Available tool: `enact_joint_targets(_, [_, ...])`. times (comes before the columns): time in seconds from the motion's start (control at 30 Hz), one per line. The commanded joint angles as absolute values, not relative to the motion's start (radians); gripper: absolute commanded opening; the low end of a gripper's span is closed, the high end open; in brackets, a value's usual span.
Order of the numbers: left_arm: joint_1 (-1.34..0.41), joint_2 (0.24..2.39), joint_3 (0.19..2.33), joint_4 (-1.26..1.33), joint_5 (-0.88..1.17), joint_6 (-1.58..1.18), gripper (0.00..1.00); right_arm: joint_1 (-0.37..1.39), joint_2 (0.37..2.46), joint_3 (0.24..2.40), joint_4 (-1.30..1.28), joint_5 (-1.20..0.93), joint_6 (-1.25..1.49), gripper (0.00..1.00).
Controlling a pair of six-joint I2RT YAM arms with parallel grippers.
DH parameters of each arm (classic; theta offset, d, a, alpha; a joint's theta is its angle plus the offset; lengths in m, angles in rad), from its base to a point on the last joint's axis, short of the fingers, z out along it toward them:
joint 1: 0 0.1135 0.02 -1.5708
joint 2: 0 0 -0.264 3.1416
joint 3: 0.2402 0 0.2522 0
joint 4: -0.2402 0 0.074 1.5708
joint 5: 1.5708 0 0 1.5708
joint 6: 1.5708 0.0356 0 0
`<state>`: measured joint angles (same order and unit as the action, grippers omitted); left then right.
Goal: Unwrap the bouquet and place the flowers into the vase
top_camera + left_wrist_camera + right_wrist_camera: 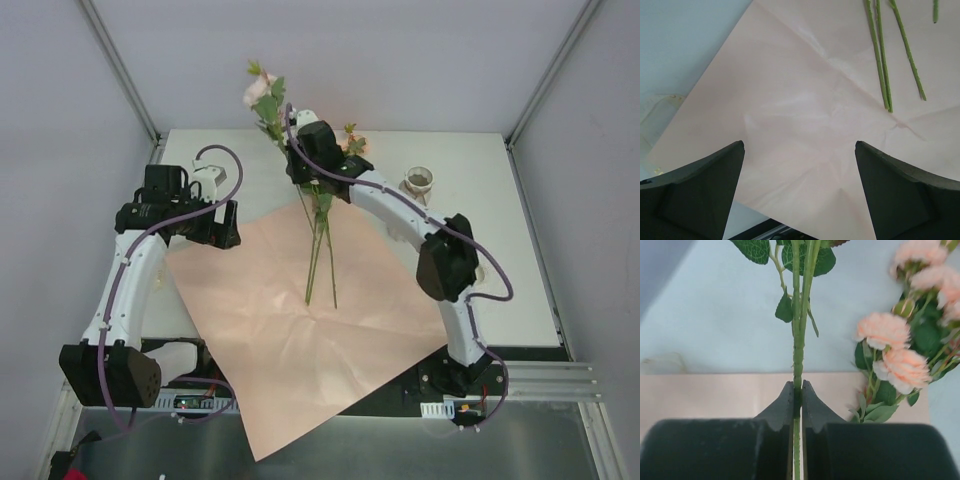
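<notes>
— How do the arms sit over the bench (520, 250)?
— The right arm stretches across the paper sheet (280, 330), right pincer (796, 387) clamped on the flowers (798, 335). The left pincer (800, 150) gapes at the sheet's left edge.
— Room?
— Bare bench surrounds the vase (419, 181), far right.

R wrist cam: stem (798, 340) runs off top edge; blooms (932, 275) beyond paper sheet (700, 395) cropped at right. Top cam: vase (420, 181), off paper sheet's far-right side, too small for surface detail.
</notes>
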<state>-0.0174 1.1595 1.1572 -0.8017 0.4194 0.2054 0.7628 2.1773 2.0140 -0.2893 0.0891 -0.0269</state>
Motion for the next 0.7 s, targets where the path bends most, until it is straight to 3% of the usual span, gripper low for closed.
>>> enact_joint_targets(0.0, [-0.006, 1.132, 1.200, -0.830, 0.457, 0.219, 0.93, 0.746, 1.916, 1.956, -0.074, 0.057, -0.034, 0.01])
enact_joint_targets(0.3, [0.018, 1.127, 1.203, -0.827, 0.485, 0.213, 0.93, 0.657, 1.491, 1.461, 0.480, 0.239, -0.261, 0.01])
enact_joint_targets(0.67, [0.023, 1.126, 1.207, -0.819, 0.500, 0.202, 0.93, 0.404, 1.259, 1.175, 0.670, 0.098, -0.270, 0.01])
